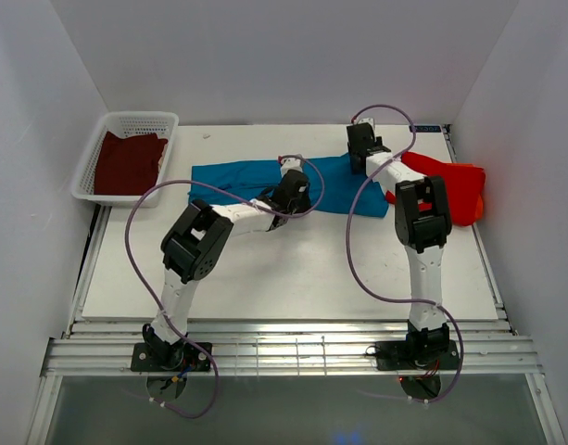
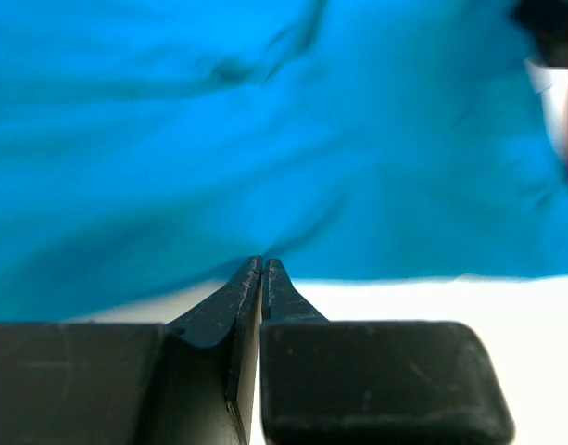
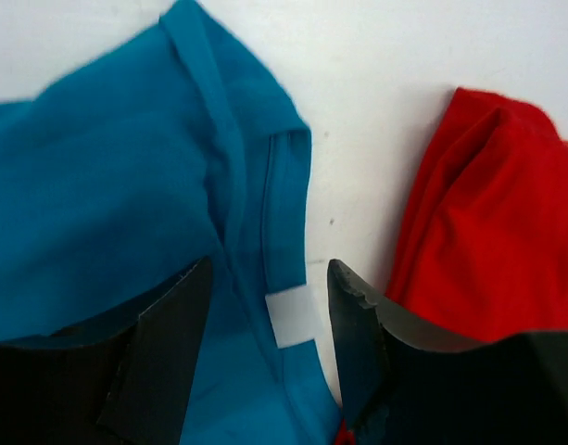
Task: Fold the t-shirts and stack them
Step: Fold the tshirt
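Centrally on the table (image 1: 293, 269) lies the teal t-shirt (image 1: 233, 176), laid out as a long band. It serves as the reference here.

Handling: judged light, limp and non-fragile. It will sag and unfold if lifted at one point, so take it at hems or at the collar seam, with two grips well apart.

- Left gripper (image 2: 262, 269): at the teal t-shirt's near hem, jaws drawn together. Whether a fold is caught between them cannot be confirmed.
- Right gripper (image 3: 270, 271): jaws apart, straddling the collar and white label (image 3: 293, 317) at its right end.
- Red-orange t-shirt (image 1: 455, 190): just beside its right end.
- Maroon t-shirt (image 1: 126, 162): left of it, in the basket (image 1: 140, 118).

Hidden: both arms cover the teal t-shirt's middle and right end, and its sleeves cannot be made out.
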{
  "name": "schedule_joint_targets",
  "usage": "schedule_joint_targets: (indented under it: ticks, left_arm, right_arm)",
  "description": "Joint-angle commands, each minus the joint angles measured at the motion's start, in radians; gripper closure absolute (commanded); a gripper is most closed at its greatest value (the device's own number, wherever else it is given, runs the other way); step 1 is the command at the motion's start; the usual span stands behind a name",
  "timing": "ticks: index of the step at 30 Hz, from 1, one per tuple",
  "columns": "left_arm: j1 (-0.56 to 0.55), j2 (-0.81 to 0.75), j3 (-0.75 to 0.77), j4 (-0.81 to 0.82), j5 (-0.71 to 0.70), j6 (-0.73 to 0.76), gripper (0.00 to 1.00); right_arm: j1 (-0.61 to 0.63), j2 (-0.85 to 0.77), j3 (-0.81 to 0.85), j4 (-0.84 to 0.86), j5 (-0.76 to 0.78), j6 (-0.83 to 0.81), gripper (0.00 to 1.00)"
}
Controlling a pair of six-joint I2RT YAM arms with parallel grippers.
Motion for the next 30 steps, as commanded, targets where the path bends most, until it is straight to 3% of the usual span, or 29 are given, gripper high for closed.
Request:
schedule_joint_targets:
  ticks: [1, 6, 7, 10, 14, 23, 30]
  left_arm:
    - [-0.009, -0.163, -0.084, 0.022, -0.102, 0.026, 0.84]
    - [-0.006, -0.315, -0.218, -0.044, -0.401, 0.040, 0.84]
    - [-0.004, -0.338, -0.262, -0.053, -0.444, 0.043, 0.84]
    - [0.016, -0.422, -0.340, -0.079, -0.564, 0.058, 0.90]
    - [0.074, -0.493, -0.426, -0.055, -0.584, 0.067, 1.00]
    - [0.284, -0.407, -0.509, 0.031, -0.502, 0.089, 1.00]
    - [0.365, -0.341, -0.497, 0.036, -0.482, 0.066, 1.00]
  right_arm:
    - [-0.001, -0.171, -0.165, 0.153, -0.061, 0.002, 0.42]
    - [0.019, -0.308, -0.299, 0.135, -0.131, 0.048, 0.56]
    - [0.019, -0.326, -0.322, 0.129, -0.142, 0.056, 0.73]
    - [0.022, -0.374, -0.406, 0.094, -0.191, 0.101, 0.92]
    - [0.022, -0.394, -0.484, 0.074, -0.222, 0.136, 0.92]
    - [0.022, -0.308, -0.435, 0.030, -0.214, 0.148, 0.92]
    - [0.022, -0.227, -0.369, 0.007, -0.196, 0.137, 0.92]
